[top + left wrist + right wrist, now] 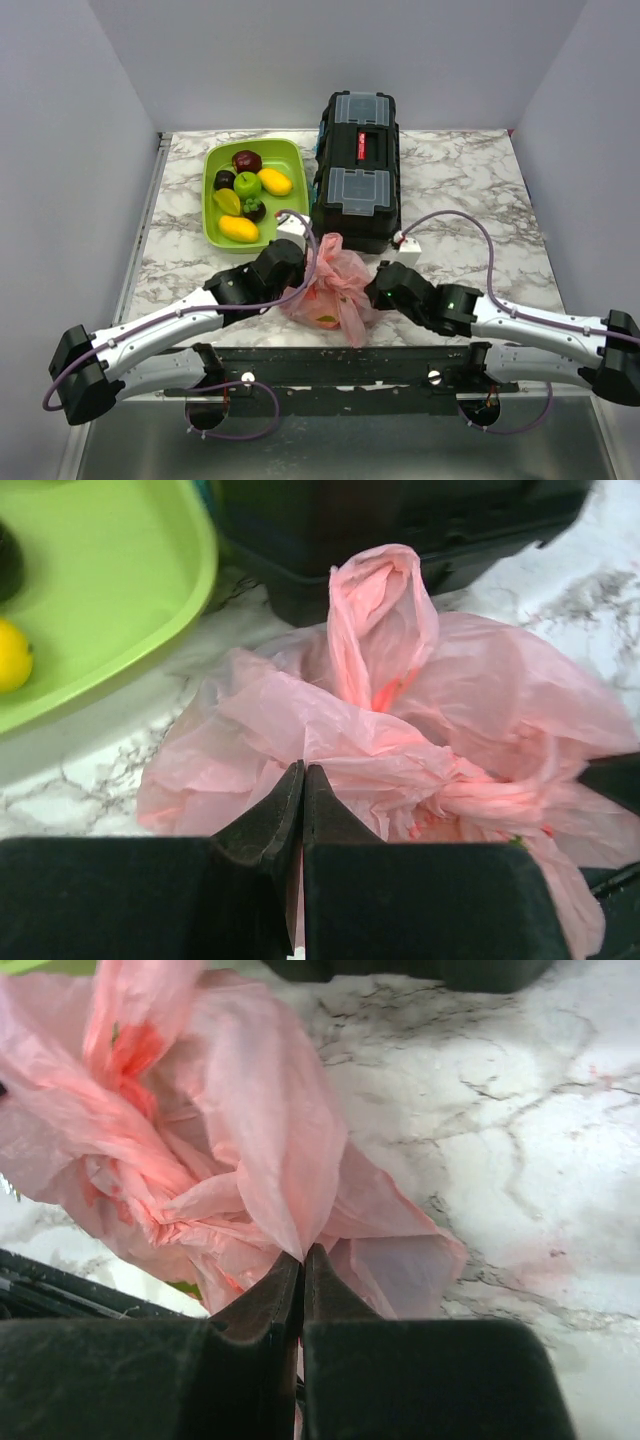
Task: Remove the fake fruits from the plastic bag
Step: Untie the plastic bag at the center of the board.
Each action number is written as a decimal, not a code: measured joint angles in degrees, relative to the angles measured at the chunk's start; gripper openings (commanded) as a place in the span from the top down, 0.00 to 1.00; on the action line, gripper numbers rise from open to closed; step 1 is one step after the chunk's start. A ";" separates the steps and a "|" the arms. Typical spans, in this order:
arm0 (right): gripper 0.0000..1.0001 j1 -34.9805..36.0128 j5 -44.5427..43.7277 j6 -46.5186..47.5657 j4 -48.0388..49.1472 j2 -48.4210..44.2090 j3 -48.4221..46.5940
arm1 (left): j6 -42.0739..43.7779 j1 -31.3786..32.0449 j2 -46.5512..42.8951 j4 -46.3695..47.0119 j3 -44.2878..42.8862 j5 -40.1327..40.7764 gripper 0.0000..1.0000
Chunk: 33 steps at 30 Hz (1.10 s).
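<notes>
Pink plastic bag [335, 278] sits crumpled on the marble table [470, 190], just in front of the black toolbox [357, 170], between both arms. Left gripper [303, 772] is clamped on a fold of it, and right gripper [302, 1255] is pinching the opposite side. Fake fruits [326, 320] only show as a reddish-yellow blob inside.

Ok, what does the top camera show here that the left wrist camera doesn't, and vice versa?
Only the top view: the whole right gripper at the right side of the bag, the lid of the toolbox, and all the fruit in the tray. Only the left wrist: the left gripper shut on a fold of bag film, close up. Both: the pink bag, part of the green tray, the toolbox's side, the marble table.
</notes>
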State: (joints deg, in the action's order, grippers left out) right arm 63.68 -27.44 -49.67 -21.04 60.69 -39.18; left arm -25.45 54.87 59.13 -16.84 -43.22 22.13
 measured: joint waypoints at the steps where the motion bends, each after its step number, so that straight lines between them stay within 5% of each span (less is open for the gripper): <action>1: 0.97 0.00 -0.81 -0.92 -0.28 -1.31 0.76 | -1.49 -0.07 -0.70 -0.13 0.83 1.73 1.00; 8: 0.97 0.00 -4.46 -4.13 -2.54 -8.74 5.16 | -6.60 -1.70 -5.01 -1.42 4.28 4.72 1.00; 13: 0.97 0.00 -4.61 -4.07 -3.19 -8.52 5.31 | -1.73 -2.32 -8.79 0.94 4.66 -3.52 0.52; 17: 0.97 0.00 -4.66 -3.82 -3.76 -7.28 5.29 | 1.70 -2.36 -9.81 1.99 2.95 -9.64 0.31; 25: 0.97 0.00 -4.61 -3.19 -3.89 -6.95 5.27 | 9.46 -2.25 -1.25 0.35 -7.15 -19.52 0.25; 33: 0.97 0.00 -4.59 -2.93 -4.13 -7.56 5.25 | 16.50 0.83 13.18 -7.26 -13.07 -20.85 0.30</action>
State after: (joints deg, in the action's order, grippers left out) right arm 63.68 -32.03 -52.60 -25.17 53.12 -33.93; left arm -8.95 55.70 72.31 -24.10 -56.29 1.28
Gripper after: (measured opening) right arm 0.031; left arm 0.735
